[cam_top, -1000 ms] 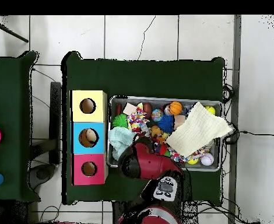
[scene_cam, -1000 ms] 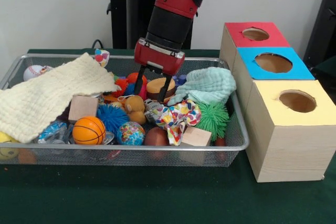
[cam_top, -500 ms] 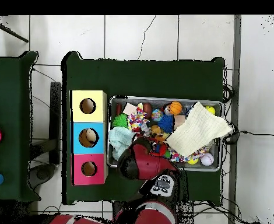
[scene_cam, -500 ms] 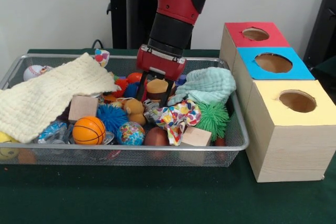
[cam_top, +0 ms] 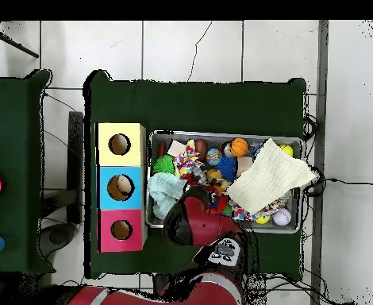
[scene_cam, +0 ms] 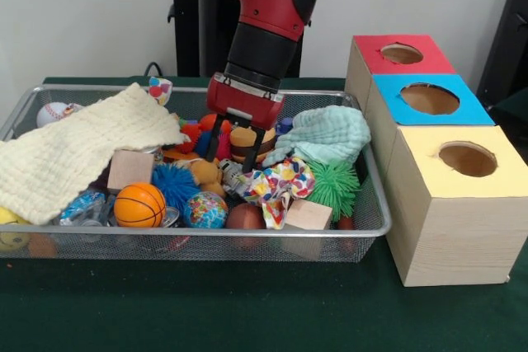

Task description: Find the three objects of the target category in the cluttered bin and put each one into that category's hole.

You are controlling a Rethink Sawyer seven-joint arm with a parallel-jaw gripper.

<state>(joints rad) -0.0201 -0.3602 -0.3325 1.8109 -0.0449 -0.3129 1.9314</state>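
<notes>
The wire mesh bin (scene_cam: 206, 233) is full of toys and also shows in the overhead view (cam_top: 221, 135). My gripper (scene_cam: 232, 151) is open, its fingers down among the toys at the bin's middle back. A round tan-brown toy (scene_cam: 266, 139) sits just behind the finger on the picture's right. A tan-orange plush animal (scene_cam: 203, 173) lies just below the fingertips, in front of them. No pale yellow plush shows. The red-topped box's hole (scene_cam: 402, 53) is at the far right, empty of view inside. In the overhead view the arm (cam_top: 194, 224) hides the gripper, and the red box's hole (cam_top: 121, 230) is left of it.
A cream cloth (scene_cam: 74, 146) covers the bin's left part and a mint cloth (scene_cam: 330, 133) lies right of the gripper. An orange basketball (scene_cam: 139, 204), a blue spiky ball (scene_cam: 175, 180), a green spiky ball (scene_cam: 334, 183) and wooden blocks (scene_cam: 308, 214) crowd the front. Blue-topped (scene_cam: 429, 98) and yellow-topped (scene_cam: 466, 158) boxes stand beside the red one.
The gripper has dipped slightly and stays low in the clutter, fingers as far apart as before. The tan-orange plush has been nudged a little to the left.
</notes>
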